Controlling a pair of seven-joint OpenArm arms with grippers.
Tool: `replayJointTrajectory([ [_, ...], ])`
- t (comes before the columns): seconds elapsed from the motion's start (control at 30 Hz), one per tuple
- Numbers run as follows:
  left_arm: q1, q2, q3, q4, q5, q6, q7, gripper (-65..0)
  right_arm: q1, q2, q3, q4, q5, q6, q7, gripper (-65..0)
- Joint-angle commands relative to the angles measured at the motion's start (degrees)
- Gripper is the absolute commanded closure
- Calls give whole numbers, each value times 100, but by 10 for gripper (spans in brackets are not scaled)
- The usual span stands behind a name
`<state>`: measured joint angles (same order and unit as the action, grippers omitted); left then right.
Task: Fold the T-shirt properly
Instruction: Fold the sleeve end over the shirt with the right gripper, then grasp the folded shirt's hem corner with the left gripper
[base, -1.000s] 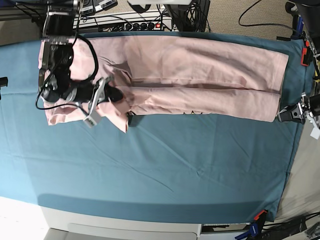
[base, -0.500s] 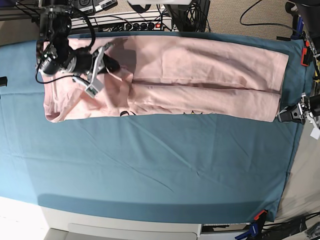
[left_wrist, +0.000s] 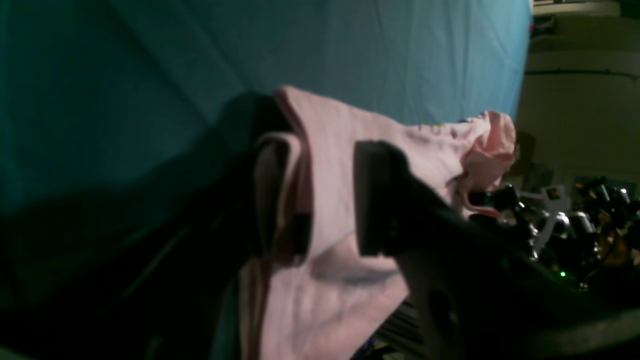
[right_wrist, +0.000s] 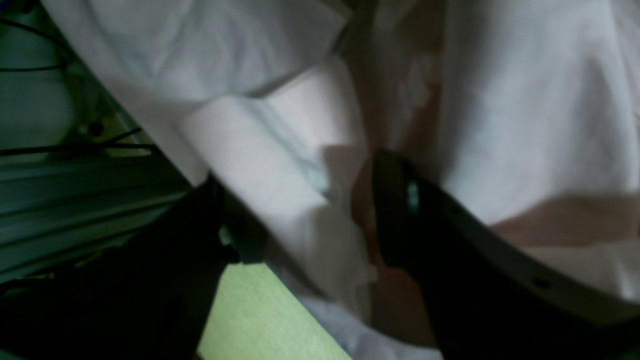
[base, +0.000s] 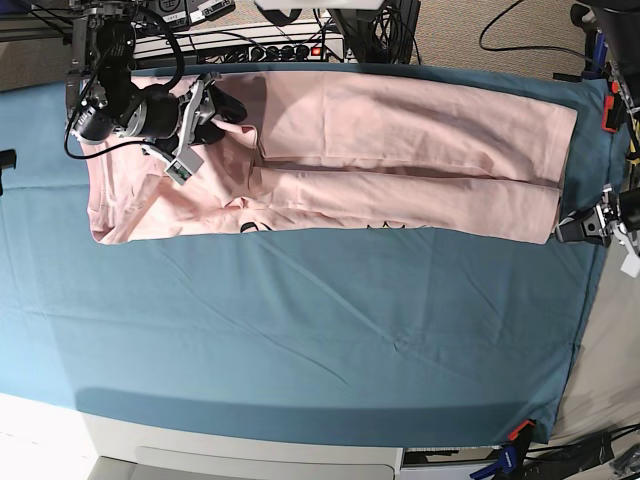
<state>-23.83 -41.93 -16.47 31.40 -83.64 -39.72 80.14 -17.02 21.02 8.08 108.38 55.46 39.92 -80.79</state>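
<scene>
The left tool (left_wrist: 330, 235) pinched the pink T-shirt's (base: 400, 150) hem corner taut on the desk (base: 300, 330), anchoring it while the right tool (right_wrist: 310, 210) released a sleeve fold.

The right arm (base: 125, 105) near the top left corner of the teal cloth (base: 300, 330) is mostly black, with round dark joints and a small white and grey block on its side. A thin black cable loops around it. Its right gripper (base: 222, 107) has black fingers (right_wrist: 400, 210) that look smooth and curved, with small round holes along one side. The left gripper (base: 585, 228), by the right edge of the cloth, is black too, with silver bits. Its fingers (left_wrist: 375, 200) are thick, dark and blocky.
</scene>
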Motion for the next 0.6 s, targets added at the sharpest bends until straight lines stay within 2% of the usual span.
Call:
replayJointTrajectory([
  [0.0,-74,-245,-22,74,-136,-28,-14,-256,39,48,149,188,157,8,188,-322],
  [0.13,175,-481,-22,76,-136,-28,-14,-269,127,-197,723,522,173,8,219,-322],
  [0.3,562,-715,-22,76,-136,-28,-14,-317,275,-518,1449,603,170,8,485,-322],
  [0.4,678,-643,-20,114,-136,-28,-14,-317,404,-671,1644,603,168,8,520,-322],
  [0.57,686,-321,13,173,-136,-28,-14,-316,481,-820,1657,601,149,8,588,-322],
])
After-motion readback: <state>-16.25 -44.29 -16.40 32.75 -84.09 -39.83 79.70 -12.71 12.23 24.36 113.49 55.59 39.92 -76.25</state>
